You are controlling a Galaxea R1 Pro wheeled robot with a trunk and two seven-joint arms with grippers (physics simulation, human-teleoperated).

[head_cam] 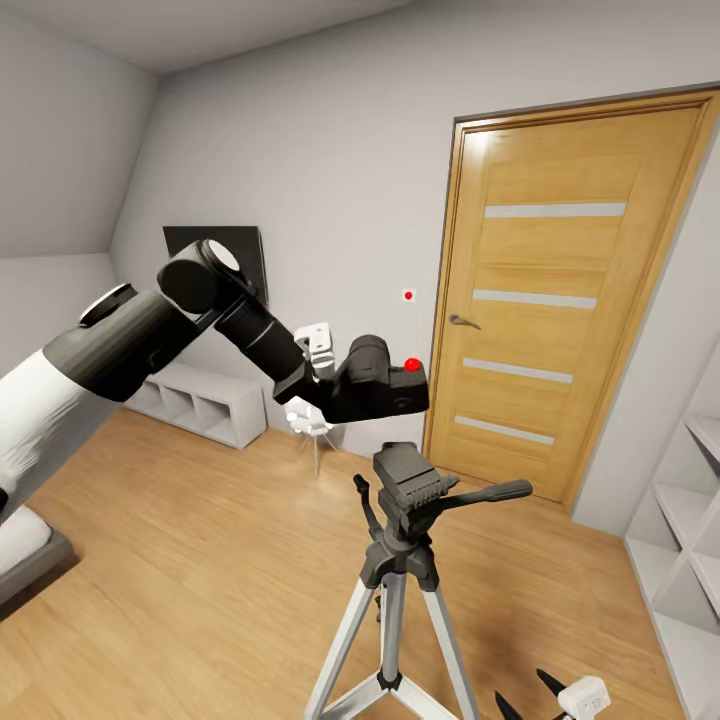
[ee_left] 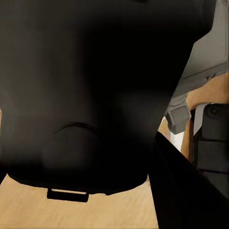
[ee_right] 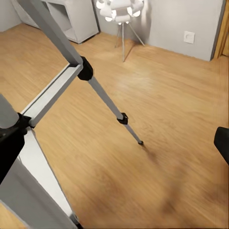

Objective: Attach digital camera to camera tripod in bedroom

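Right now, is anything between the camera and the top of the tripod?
No. In the head view the camera, held in the left tool, hangs just above the tripod head, with only the wall showing in the gap.

Camera tripod (ee_right: 102, 98) legs splay over plank floor (ee_right: 171, 124); white lamp (ee_right: 120, 9) beyond.

A home bedroom: oak door (head_cam: 560, 290), bed corner (head_cam: 25, 545), cube shelving (head_cam: 205, 400).
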